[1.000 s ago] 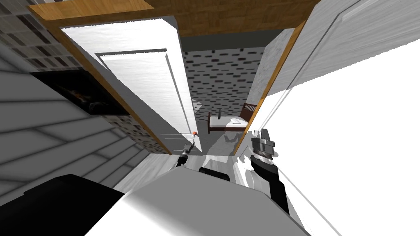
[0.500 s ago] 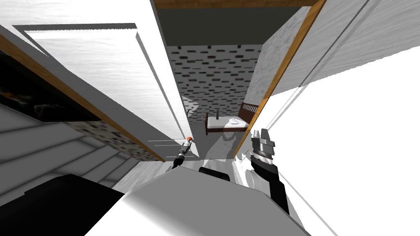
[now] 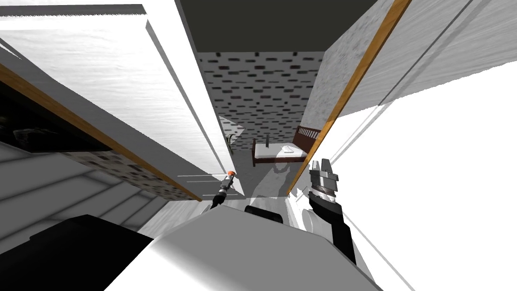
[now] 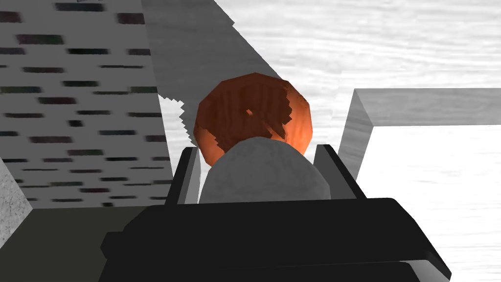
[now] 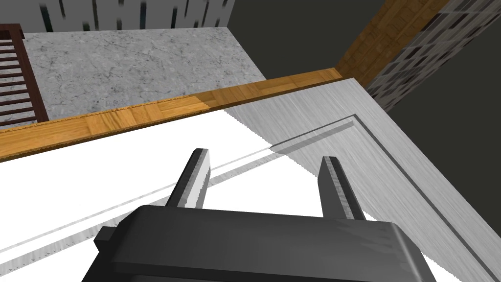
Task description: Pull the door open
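Observation:
The white panelled door (image 3: 126,101) is still shut on my left, flush in its frame. At its free edge a round orange knob (image 3: 230,174) sticks out, and my left gripper (image 3: 226,182) reaches up to it. In the left wrist view a grey knob (image 4: 264,176) sits between the two fingers (image 4: 188,176), which press its sides, with the orange knob (image 4: 252,115) just beyond, on the door's (image 4: 416,44) near face. My right gripper (image 3: 321,164) hovers by the wooden door frame (image 3: 348,96), fingers apart and empty; in the right wrist view that gripper (image 5: 264,155) faces a white panelled surface (image 5: 147,166).
Through the gap beside the door lies a room with a dark-framed bed (image 3: 277,151) and a grey brick-patterned back wall (image 3: 262,86). A white panelled surface (image 3: 429,177) runs close along my right. A patterned wall strip (image 3: 141,177) and grey boards (image 3: 60,187) lie to my left.
The door has stayed shut, its edge and knob shifting left in view, and my left gripper has reached the knob. The view has also moved closer. The right arm has stayed put.

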Robot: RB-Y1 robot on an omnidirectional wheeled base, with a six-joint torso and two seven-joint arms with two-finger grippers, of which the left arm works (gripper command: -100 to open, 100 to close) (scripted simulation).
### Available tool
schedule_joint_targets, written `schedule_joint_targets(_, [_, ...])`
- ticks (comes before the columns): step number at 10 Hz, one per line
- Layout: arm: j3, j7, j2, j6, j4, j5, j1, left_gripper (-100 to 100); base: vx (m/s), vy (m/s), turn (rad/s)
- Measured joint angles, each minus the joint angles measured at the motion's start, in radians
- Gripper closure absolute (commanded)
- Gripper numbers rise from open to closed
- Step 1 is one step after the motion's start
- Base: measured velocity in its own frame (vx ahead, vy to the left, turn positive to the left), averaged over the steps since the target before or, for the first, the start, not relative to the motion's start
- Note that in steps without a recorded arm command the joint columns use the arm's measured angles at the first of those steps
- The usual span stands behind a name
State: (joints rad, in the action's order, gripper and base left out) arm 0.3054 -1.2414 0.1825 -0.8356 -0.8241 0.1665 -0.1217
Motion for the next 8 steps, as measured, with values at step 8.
schedule_joint_targets(8, [-0.011, 0.09, 0.003, 0.001, 0.009, -0.02, 0.007, 100, -0.024, 0.007, -0.019])
